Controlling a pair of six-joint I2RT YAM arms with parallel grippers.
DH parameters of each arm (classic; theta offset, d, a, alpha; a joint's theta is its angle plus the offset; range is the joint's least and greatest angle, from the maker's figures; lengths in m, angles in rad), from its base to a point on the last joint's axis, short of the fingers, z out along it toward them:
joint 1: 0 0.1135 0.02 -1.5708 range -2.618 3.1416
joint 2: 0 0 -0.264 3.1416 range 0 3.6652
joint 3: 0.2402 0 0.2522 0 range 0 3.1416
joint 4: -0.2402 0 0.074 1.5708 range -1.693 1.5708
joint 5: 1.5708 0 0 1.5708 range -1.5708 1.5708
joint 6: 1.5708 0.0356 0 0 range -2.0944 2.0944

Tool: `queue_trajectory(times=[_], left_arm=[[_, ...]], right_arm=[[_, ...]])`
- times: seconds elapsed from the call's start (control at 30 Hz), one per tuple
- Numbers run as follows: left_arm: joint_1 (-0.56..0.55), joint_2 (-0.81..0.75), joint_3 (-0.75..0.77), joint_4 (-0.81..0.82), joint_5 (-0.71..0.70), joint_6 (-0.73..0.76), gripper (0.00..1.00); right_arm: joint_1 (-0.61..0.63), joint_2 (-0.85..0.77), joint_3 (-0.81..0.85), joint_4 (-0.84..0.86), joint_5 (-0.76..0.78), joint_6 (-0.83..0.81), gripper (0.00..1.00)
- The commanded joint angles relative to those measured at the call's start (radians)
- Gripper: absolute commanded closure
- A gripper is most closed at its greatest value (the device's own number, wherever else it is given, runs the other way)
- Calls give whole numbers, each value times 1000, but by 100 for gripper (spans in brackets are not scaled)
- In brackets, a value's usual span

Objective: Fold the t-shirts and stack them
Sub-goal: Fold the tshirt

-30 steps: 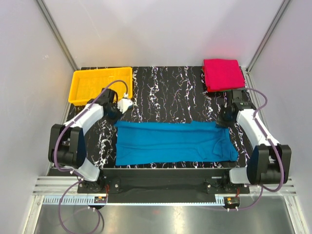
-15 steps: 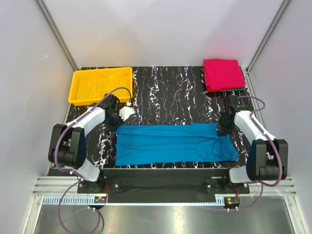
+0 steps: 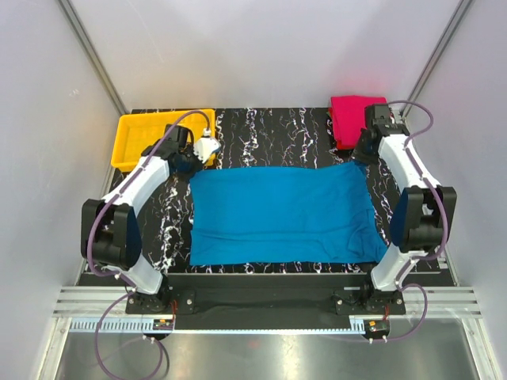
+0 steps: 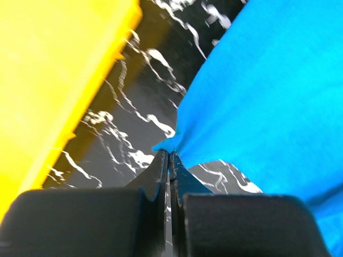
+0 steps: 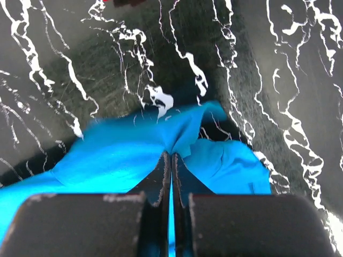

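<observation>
The left jaws are pressed together on a small peak of cloth, the far-left corner of the teal-blue t-shirt point(image 3: 281, 214). In the left wrist view the fabric fans away from that pinch toward 2 o'clock, and bare tabletop point(image 4: 134, 101) shows on both sides of the pinched tip. The right jaws are likewise closed with no gap, clamped on a bunched fold at the shirt's far-right corner. In the right wrist view the cloth gathers into creases at the pinch and spreads out toward 8 o'clock and 4 o'clock.

Seen from above, the two pinched corners sit at 10 o'clock and 2 o'clock of the shirt. The cloth is stretched between them into a broad, nearly rectangular sheet across the middle of the black, white-veined tabletop. Its near edge runs along the tabletop's near rim at 6 o'clock. Its right side bulges outward at about 4 o'clock, beside the right arm point(image 3: 412, 190).

Just beyond the left jaws, at 10 o'clock on the tabletop, stands the yellow tray point(image 3: 139, 134), close to the shirt's corner but apart from it. At 1 o'clock, in the far right corner, lies the folded magenta-pink t-shirt point(image 3: 347, 119). Its right part is hidden behind the right arm's wrist, and it is separate from the teal cloth.
</observation>
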Motion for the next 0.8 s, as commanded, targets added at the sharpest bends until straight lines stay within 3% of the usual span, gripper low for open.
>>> queue_trajectory(times=[0.0,0.23,0.43,0.77], left_arm=[[2,-1,3,10,-2,-19,100],[-11,-27,-120,-79,118,53,100],[-41,-87,-206,-173,167,125,100],[-77,-63,-257,-171,152,147,99]], right_arm=[[-6,4,-2,-40,26,-16,100],[-6,-182,-275,-63,42,38,100],[-93,-305,-444,-95,13,95,100],[-122,-264,-518,-52,-41,113,100]])
